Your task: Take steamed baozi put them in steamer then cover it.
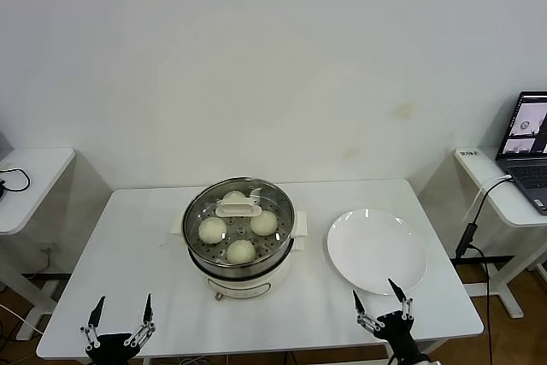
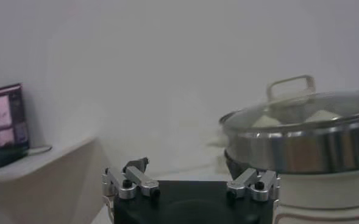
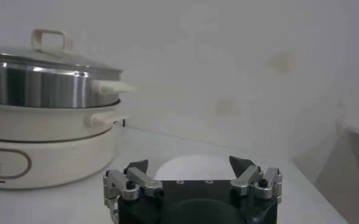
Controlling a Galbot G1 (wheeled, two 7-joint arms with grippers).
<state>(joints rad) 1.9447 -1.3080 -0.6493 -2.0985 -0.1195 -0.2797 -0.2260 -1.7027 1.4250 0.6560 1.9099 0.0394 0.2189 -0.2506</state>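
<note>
A white counter (image 1: pixel 154 245) is set against a pale wall; between spread, empty grippers (image 1: pixel 120 320) (image 1: pixel 382 305), the shiny round steamer (image 1: pixel 241 237) is glass-covered.

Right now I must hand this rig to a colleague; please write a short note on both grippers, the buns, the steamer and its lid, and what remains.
Left gripper: open, empty, raised at the table's near edge on the left.
Right gripper: open, empty, at the near edge just in front of the white plate.
Steamer: mid-table, between the arms.
Steamed baozi: inside on the perforated tray; three are clear through the glass, a fourth is partly hidden behind the handle.
Glass cover: seated on the steamer, handle on top.
Plate: bare.
Done: buns loaded, cover on.
Left: nothing appears to remain.
</note>
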